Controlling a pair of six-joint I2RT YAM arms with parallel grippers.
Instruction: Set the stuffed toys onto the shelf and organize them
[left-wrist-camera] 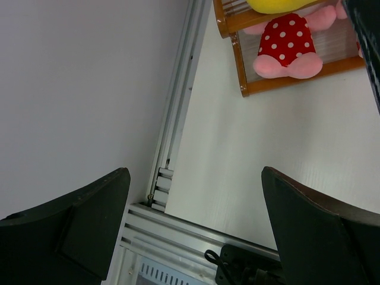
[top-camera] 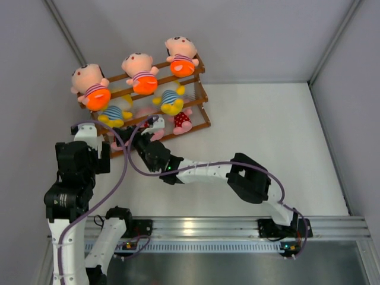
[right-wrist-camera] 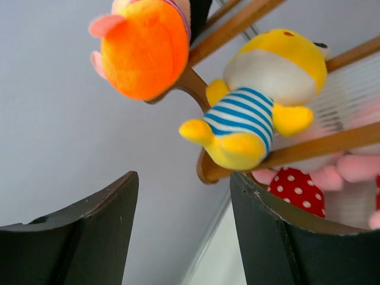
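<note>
The right claw (top-camera: 144,135) hovers at the lower left end of the shelf (top-camera: 199,126), fingers apart with nothing between them. The left claw (left-wrist-camera: 195,172) is spread wide and empty too. The shelf stands at the upper left of the desk (top-camera: 267,136), close to the wall (top-camera: 35,71). Three peach dolls (top-camera: 140,72) sit on the top tier and two yellow dolls (top-camera: 171,101) on the middle. A pink doll (top-camera: 181,120) sits on the lowest, at right. A second pink doll (top-camera: 155,134) is partly hidden by the right claw. A purple cable (top-camera: 122,157) loops between the arms.
</note>
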